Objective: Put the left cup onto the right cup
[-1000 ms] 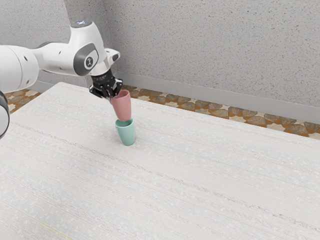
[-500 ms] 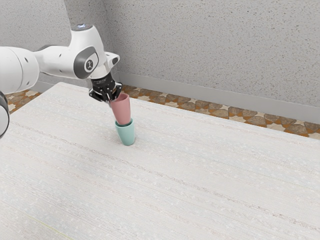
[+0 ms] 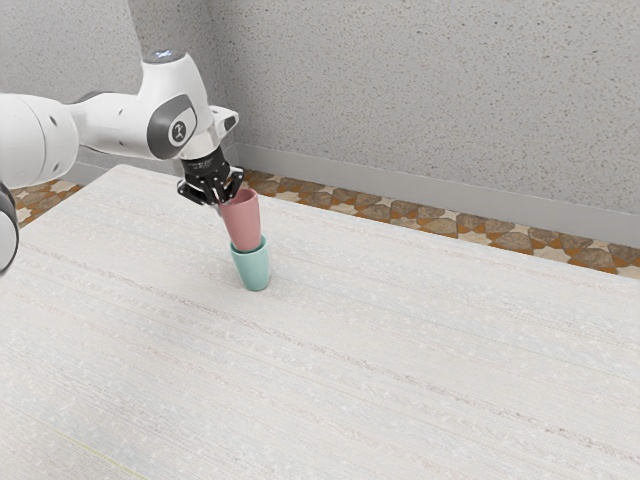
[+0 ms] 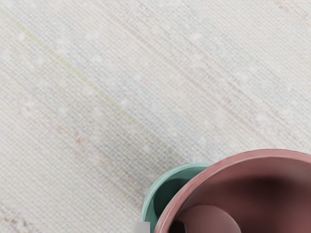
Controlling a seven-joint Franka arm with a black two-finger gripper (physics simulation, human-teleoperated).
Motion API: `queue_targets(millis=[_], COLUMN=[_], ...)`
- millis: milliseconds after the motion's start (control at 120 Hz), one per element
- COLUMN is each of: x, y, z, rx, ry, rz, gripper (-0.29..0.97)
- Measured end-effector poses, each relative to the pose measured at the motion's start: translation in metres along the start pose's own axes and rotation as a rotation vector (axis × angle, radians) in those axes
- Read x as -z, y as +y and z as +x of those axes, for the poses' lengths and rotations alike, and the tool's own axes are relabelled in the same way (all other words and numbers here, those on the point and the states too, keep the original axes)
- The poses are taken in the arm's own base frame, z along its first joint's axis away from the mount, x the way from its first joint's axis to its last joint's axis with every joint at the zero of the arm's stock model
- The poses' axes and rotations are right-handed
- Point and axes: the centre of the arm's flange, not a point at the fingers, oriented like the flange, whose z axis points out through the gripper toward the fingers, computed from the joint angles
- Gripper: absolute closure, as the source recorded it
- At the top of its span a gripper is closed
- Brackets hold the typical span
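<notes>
A: pink cup (image 3: 243,219), where?
B: nested in the teal cup (image 3: 253,268), tilted, its rim leaning off toward the gripper (image 3: 213,192), which sits right at that rim
A: hand spread or pinching?
B: pinching, on the pink cup's rim
A: risk?
B: my guess, it's not seated square. Let go on that lean and it may tip out of the teal cup, or a sideways pull-off drags both over on the table (image 3: 400,360)

No legible text or markings
</notes>
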Motion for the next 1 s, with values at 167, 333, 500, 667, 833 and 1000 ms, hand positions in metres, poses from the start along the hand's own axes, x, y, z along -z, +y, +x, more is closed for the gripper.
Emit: queue_targets(millis=[167, 333, 500, 667, 833, 1000], x=[0.000, -0.002, -0.004, -0.007, -0.012, -0.015], y=[0.000, 0.000, 0.000, 0.001, 0.000, -0.001], z=[0.001, 0.002, 0.002, 0.002, 0.001, -0.001], rx=[0.004, 0.006, 0.009, 0.012, 0.015, 0.019], ry=[0.002, 0.008, 0.009, 0.014, 0.011, 0.007], rz=[0.000, -0.005, -0.006, -0.013, -0.013, -0.011], gripper=[0.79, 0.79, 0.79, 0.79, 0.79, 0.79])
